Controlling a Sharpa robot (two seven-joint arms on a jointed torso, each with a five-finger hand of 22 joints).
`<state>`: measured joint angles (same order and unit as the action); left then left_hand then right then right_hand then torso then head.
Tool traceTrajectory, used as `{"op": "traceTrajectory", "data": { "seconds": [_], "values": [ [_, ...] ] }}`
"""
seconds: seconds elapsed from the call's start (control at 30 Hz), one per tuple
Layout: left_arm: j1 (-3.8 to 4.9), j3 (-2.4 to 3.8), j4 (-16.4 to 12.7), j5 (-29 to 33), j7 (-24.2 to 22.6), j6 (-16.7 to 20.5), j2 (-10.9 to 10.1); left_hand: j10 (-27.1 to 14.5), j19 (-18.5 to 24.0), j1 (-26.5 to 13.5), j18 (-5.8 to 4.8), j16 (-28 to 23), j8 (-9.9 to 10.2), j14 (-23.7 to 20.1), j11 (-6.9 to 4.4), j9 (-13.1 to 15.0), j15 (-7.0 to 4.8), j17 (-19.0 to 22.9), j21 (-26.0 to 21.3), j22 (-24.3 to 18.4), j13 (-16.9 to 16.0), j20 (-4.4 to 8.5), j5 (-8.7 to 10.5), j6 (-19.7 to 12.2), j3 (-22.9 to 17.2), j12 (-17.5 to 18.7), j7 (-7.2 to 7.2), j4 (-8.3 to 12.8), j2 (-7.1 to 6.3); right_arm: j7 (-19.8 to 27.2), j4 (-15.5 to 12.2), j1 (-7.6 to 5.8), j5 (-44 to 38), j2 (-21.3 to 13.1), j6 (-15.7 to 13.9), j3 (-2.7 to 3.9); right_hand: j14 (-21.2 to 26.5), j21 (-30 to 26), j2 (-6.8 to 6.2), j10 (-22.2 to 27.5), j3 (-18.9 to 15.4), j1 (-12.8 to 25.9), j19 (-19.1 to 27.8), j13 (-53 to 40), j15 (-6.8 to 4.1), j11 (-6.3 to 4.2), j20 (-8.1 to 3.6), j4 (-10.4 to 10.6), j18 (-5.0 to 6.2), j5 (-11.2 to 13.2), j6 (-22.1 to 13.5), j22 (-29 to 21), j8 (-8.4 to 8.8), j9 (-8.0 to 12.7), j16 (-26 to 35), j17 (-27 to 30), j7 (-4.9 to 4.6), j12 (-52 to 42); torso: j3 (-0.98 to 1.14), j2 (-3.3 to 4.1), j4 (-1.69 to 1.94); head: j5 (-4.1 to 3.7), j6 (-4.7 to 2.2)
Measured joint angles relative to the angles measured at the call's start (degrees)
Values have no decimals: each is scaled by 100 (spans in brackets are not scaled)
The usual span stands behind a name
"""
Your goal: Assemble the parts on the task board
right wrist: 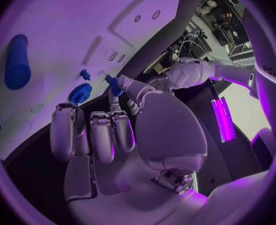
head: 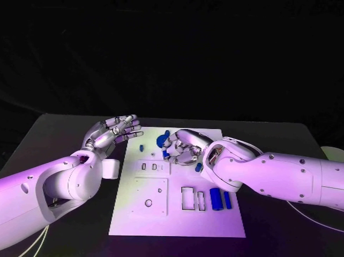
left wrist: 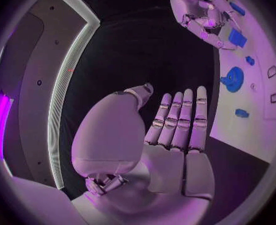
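The right hand (head: 186,148) hovered over the board's (head: 180,225) centre, pinching a small blue part (right wrist: 115,87). The left hand (head: 114,132), at ten o'clock off the board, was spread and held nothing. Two blue cylinders (head: 219,199) lay at four o'clock on the board.

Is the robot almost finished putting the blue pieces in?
Not yet, it seems. Two blue cylinders lie loose on the task board beside empty slots, and a blue round part sits unplaced. The right hand pinches a small blue piece over the board. The left hand hovers open, holding nothing.
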<state>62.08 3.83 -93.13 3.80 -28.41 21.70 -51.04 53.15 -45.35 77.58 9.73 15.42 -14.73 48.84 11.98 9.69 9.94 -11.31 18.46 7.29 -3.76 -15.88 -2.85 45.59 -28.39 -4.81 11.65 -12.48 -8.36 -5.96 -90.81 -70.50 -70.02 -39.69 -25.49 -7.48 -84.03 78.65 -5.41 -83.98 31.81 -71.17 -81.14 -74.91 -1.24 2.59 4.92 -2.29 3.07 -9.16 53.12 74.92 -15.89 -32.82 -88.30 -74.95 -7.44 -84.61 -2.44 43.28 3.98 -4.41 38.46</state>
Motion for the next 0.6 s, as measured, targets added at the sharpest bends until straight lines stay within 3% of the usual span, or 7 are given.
{"op": "traceTrajectory", "data": {
  "seconds": [0.6],
  "values": [
    [0, 0, -23, 1, -2, 4, -10, 0, 0, 0, 0, 0, 0, 0, 0, 0, 0, 1, 0, 1, 0, 0, 0, 0, 0, 0, 0, 0, 0, -367, 270, 213, -763, 423, 140, -39, 0, 40, -49, 0, 16, 122, -21, 0, 0, 0, -20, 17, 0, 9, -23, -1, -12, -3, 0, 1, -6, -23, 13, 13, -2, 72, 66]
  ]
}}
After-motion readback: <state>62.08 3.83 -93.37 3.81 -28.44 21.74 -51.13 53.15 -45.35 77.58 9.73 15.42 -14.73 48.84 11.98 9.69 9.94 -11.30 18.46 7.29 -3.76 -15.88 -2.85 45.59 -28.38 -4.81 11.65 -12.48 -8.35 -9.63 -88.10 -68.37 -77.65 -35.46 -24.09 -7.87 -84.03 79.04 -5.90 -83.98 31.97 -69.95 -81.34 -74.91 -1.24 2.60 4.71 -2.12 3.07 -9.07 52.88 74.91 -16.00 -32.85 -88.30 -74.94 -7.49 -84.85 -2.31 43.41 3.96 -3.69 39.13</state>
